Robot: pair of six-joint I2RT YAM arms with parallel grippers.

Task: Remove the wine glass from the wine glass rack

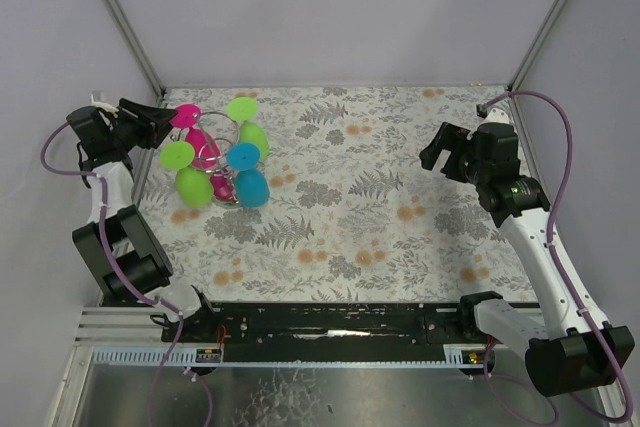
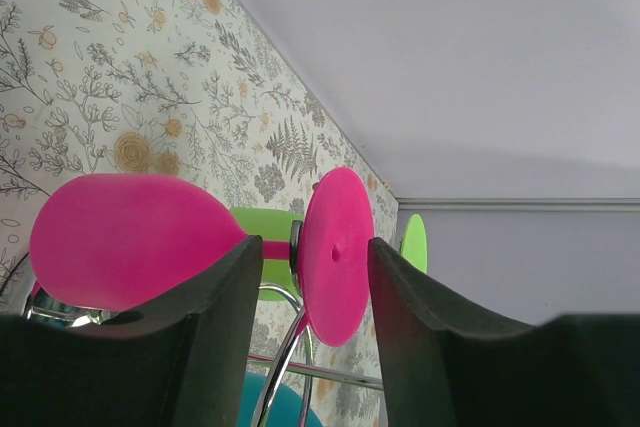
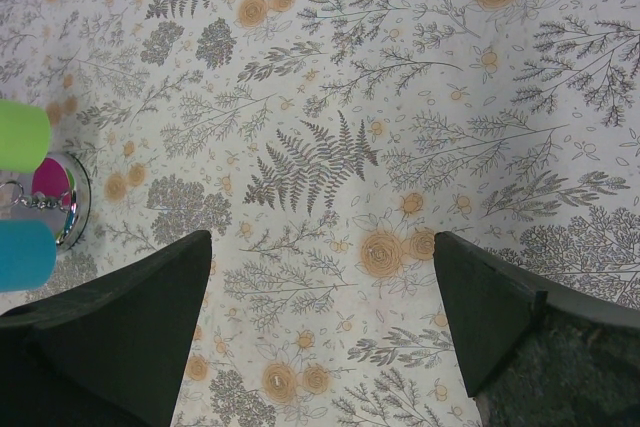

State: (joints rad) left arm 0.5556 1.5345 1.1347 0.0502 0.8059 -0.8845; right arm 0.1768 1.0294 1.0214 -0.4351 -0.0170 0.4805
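The silver wire wine glass rack [image 1: 212, 154] stands at the table's far left with several plastic wine glasses hanging on it: pink, green and blue. My left gripper [image 1: 166, 123] is open. Its fingers stand on either side of the round foot of a pink wine glass [image 1: 185, 115]. In the left wrist view the pink foot [image 2: 335, 252] sits between the left gripper's [image 2: 314, 252] black fingers [image 2: 215, 327], with the pink bowl [image 2: 130, 237] to the left and a rack wire [image 2: 282, 362] below. My right gripper [image 1: 440, 152] is open and empty, over the table's right half.
Green glasses [image 1: 192, 187] and a blue glass [image 1: 250, 185] hang on the same rack, close around the pink one. The right wrist view shows the rack's round base [image 3: 72, 209] with green [image 3: 20, 135] and blue [image 3: 25, 252] bowls at its left edge. Walls enclose the table.
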